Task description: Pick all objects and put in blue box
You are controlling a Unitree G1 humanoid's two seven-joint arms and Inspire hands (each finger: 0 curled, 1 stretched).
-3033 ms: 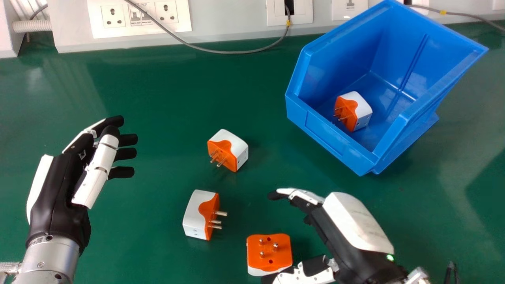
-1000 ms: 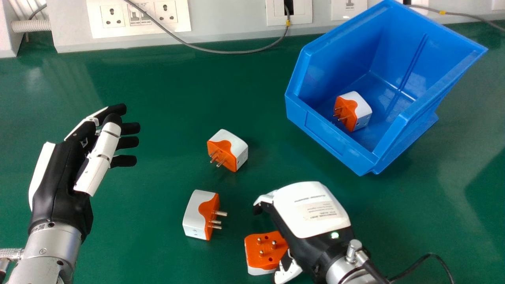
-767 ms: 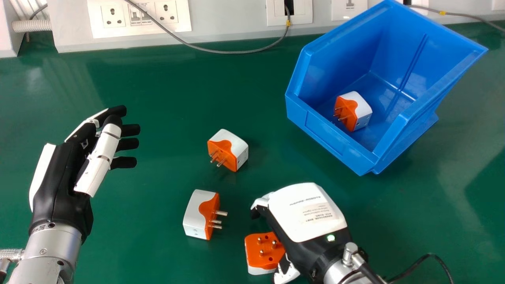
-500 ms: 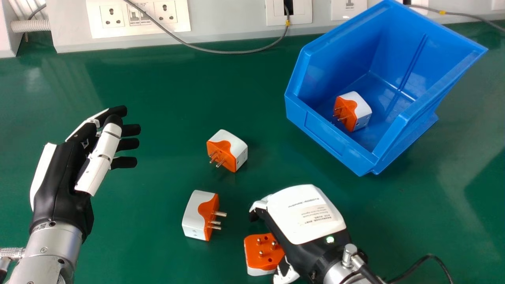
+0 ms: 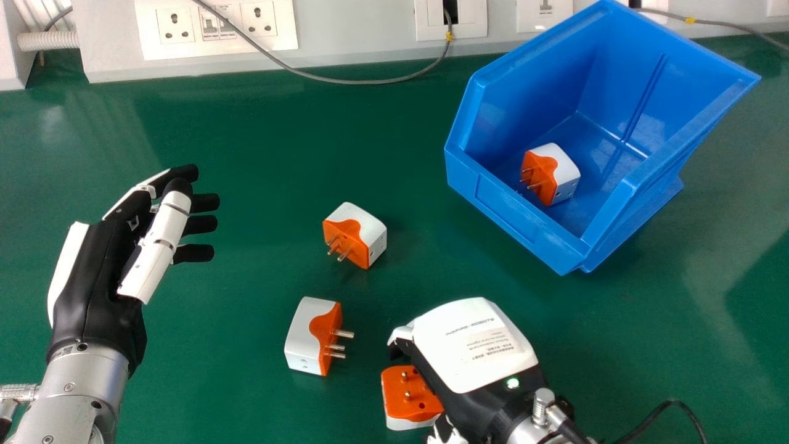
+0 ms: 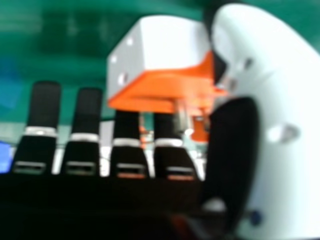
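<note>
We see lines of small print on the white back of our right hand [image 5: 468, 345]. The right hand view gives us the orange plug's [image 5: 404, 394] white side and our thumb [image 6: 285, 125] against it; the head view gives us its upturned pins. Our right fingers [image 6: 45, 107] are open, the plug between them and the thumb. We have two more plugs [image 5: 355, 234] [image 5: 311, 336] on the table [image 5: 259, 135], another [image 5: 550, 174] in the box [image 5: 518, 213] near the far edge, and our left hand [image 5: 95, 277] open.
</note>
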